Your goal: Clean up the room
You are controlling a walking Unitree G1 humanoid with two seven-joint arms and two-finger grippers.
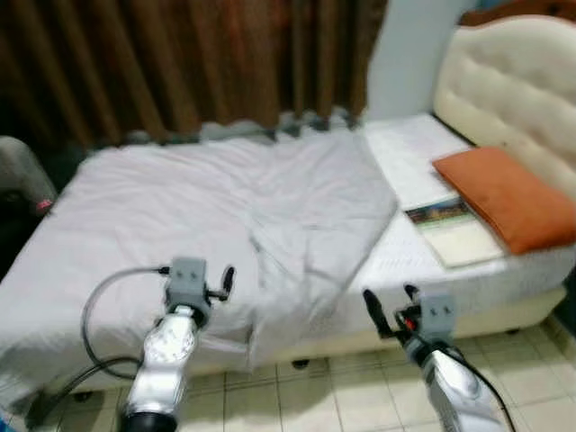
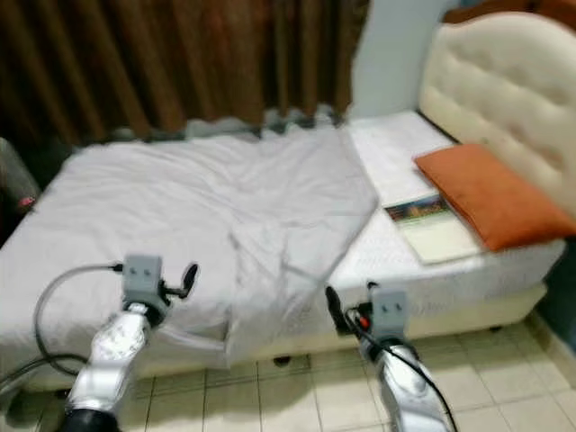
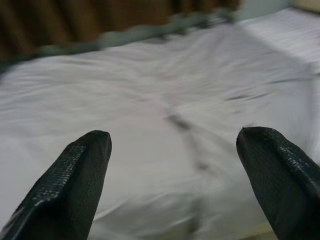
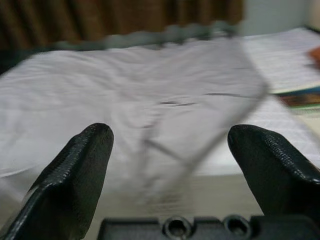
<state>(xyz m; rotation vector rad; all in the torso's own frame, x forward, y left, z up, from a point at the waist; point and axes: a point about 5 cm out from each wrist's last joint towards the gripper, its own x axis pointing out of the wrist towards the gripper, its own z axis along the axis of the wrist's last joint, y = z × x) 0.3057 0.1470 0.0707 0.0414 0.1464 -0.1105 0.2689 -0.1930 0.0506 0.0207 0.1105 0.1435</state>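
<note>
Both grippers, left gripper (image 1: 219, 286) and right gripper (image 1: 389, 309), hover spread and empty at lower frame, short of the bed. Grey sheet (image 1: 225, 216) sprawls rumpled across centre, its corner folded back. Approach phase, I'd say; next, reach the sheet's near edge.

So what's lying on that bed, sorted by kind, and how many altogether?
Grey blanket: 1
Orange pillow: 1
Book: 1
Total: 3
</note>
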